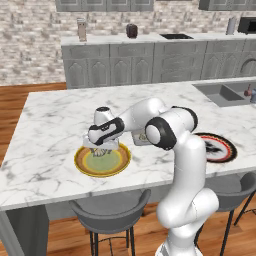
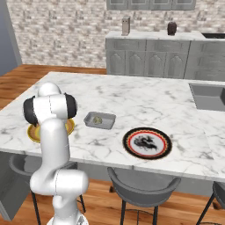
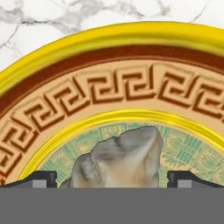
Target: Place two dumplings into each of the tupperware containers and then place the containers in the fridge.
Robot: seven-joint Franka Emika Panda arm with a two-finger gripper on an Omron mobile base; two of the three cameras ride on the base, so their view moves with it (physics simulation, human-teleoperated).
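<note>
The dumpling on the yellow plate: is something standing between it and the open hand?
Nothing visible does. In the hand view the dumpling lies on the yellow plate between the two fingertips of the open hand, with no other object between them.

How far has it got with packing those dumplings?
Early on. One container on the counter already holds a dumpling. The open end effector is down over the yellow plate, straddling another dumpling but not gripping it. Filling the containers and the fridge step remain.
</note>
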